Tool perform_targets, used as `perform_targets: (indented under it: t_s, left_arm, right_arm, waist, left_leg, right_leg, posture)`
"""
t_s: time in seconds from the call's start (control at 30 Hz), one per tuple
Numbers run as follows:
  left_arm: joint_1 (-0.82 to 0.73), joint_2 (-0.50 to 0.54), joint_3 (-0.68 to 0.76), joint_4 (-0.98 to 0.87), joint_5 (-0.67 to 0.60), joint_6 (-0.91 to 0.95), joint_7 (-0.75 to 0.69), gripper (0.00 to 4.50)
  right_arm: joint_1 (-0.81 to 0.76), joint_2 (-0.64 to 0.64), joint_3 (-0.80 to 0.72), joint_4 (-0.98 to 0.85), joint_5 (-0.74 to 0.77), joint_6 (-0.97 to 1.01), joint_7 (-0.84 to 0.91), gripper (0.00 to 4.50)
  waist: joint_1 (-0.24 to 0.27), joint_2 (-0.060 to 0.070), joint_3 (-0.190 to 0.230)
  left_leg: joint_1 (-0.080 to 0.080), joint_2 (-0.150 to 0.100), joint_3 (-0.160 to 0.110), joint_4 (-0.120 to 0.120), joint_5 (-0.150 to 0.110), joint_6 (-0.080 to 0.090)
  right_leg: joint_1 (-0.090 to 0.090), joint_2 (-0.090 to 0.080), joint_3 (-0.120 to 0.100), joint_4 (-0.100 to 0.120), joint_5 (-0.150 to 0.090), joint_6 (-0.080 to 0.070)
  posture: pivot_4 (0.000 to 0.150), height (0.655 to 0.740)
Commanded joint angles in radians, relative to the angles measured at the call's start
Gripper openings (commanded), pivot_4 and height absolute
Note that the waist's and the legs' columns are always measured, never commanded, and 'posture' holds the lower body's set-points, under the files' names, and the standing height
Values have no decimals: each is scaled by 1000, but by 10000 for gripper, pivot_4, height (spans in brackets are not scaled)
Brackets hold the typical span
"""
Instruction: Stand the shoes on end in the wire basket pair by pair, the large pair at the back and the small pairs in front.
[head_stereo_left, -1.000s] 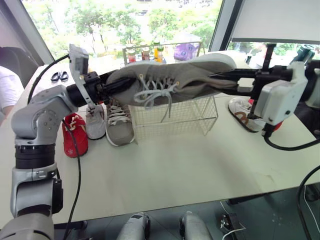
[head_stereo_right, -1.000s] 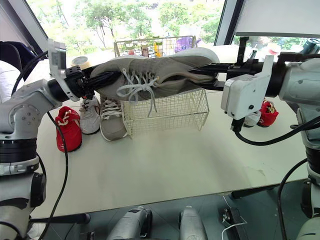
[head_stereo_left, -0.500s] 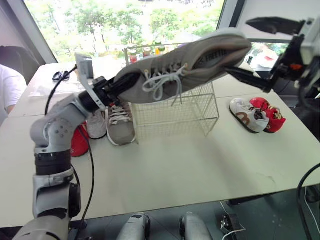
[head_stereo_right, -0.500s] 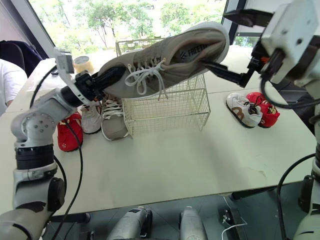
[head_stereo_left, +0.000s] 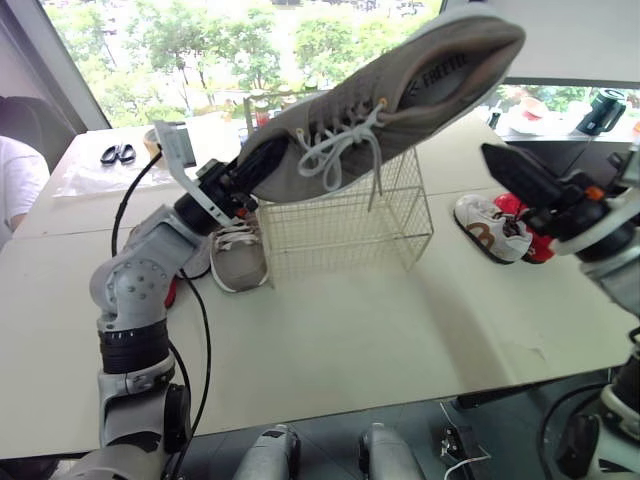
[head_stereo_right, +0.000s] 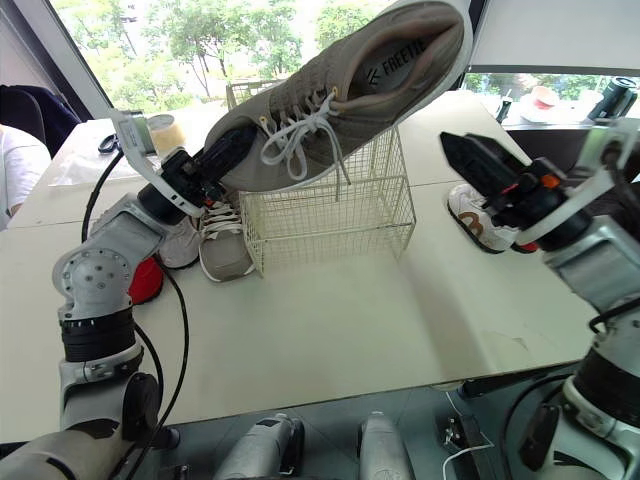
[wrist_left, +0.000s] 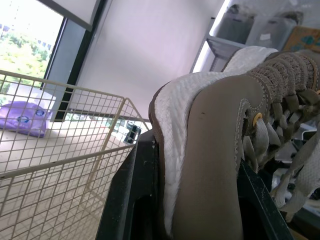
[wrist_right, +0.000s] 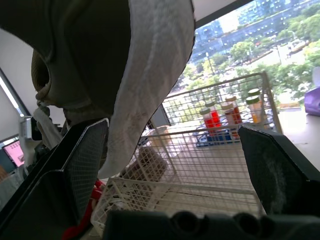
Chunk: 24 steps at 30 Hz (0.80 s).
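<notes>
Grey large sneaker (head_stereo_left: 390, 100): toe pinched in the left gripper (head_stereo_left: 248, 172); body slanting up and away from that gripper, heel end highest, opening and laces turned toward the head camera; clear of the table (head_stereo_left: 350, 330), raised over the wire basket (head_stereo_left: 345, 225).
Left gripper: black fingers (wrist_left: 135, 200) pressed onto the toe cap, sole against one finger, upper against the other.
Right gripper (head_stereo_right: 468, 162): fingers (wrist_right: 272, 170) spread wide, nothing between them; aimed toward the sneaker's heel, lower than it and apart from it.
Wire basket: cream mesh, upright on the table, below and just beyond the left gripper.
Second grey sneaker (head_stereo_left: 238, 255): flat on its sole under the left gripper, just beside the basket's wall.
Small white shoe (head_stereo_right: 180, 245) and small red shoe (head_stereo_right: 145, 282): beside the second grey sneaker, partly hidden by the left arm.
White-and-brown shoe (head_stereo_left: 485, 222) and far red shoe (head_stereo_left: 512, 206): side by side on the table beyond the right gripper, the red one partly covered by it.
Scissors (head_stereo_left: 118, 153): well beyond the left gripper, near the table's far edge.
</notes>
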Motion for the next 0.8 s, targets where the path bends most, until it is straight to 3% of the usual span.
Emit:
perform_targets:
  t_s: [0.03,0.47,0.8]
  left_arm:
    - [-12,-16,20,-47,-59,-21,8,6841]
    - [9,-42,5,-54,-97,-11,51,6841]
    - [67,-62,-27,-65,-114,-10,92,6841]
  right_arm:
    - [-64,49,70,-7,-22,-87,-7,44816]
    - [-228,102,213,106,-150,-245,101,44816]
    - [-398,135,231,201,-133,-269,161,44816]
  waist:
    - [1,0,0]
    - [1,0,0]
    - [0,0,0]
  left_leg:
    - [0,0,0,0,0,0]
    - [0,0,-1,0,0,0]
    - [0,0,-1,0,0,0]
  right_leg:
    - [0,0,0,0,0,0]
    - [0,0,0,0,0,0]
    - [-1,0,0,0,0,0]
  posture:
    - [1500,7400]
    - [1500,7400]
    - [1500,7400]
